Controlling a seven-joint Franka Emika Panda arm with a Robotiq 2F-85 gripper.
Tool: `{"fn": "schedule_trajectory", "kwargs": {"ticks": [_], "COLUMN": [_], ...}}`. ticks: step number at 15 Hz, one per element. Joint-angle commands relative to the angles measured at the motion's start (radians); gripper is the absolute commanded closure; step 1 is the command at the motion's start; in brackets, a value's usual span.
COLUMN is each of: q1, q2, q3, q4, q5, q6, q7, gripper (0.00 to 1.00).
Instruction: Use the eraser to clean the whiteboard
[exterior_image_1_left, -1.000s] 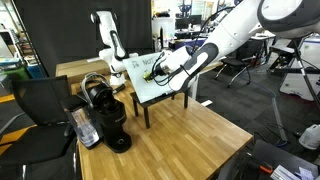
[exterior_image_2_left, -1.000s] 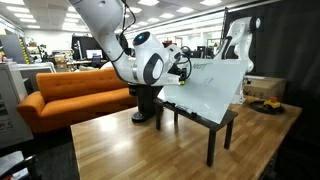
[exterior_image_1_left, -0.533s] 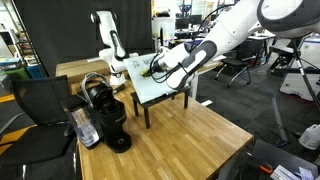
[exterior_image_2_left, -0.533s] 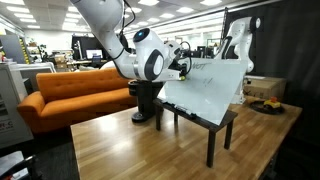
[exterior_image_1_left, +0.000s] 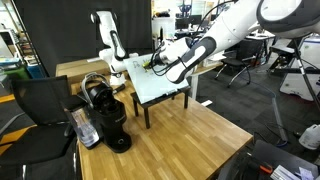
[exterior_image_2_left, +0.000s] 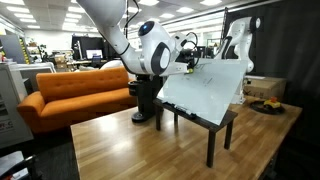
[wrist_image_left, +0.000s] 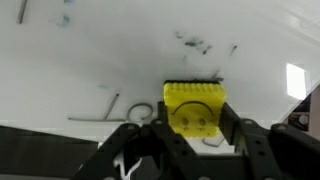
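Wooden tabletop in an open office, an orange sofa behind it; from the left stand a black chair, a black coffee machine, then the tilted whiteboard on its dark stand. Since a second ago the arm has climbed toward the board's upper edge. In the wrist view the gripper is clamped on the yellow eraser at the scribbled board face, and the eraser also shows in both exterior views.

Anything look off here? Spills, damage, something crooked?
Nothing stands out. The whiteboard leans on its stand, apparently by design, with scribbles on it. The gripper is shut on the eraser. No spill or damage visible.
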Motion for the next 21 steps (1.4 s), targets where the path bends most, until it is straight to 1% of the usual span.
{"fn": "schedule_trajectory", "kwargs": {"ticks": [1, 4, 9, 15, 21], "q1": [0.013, 0.025, 0.035, 0.057, 0.074], "q2": [0.008, 0.011, 0.012, 0.011, 0.010], "q3": [-0.019, -0.046, -0.059, -0.067, -0.059], "q4": [0.014, -0.016, -0.040, -0.073, -0.099], "q5": [0.021, 0.024, 0.025, 0.020, 0.017], "q6": [0.000, 0.004, 0.003, 0.004, 0.004], "q7": [-0.033, -0.031, -0.038, -0.060, -0.093], "gripper": [0.73, 0.73, 0.73, 0.73, 0.73]}}
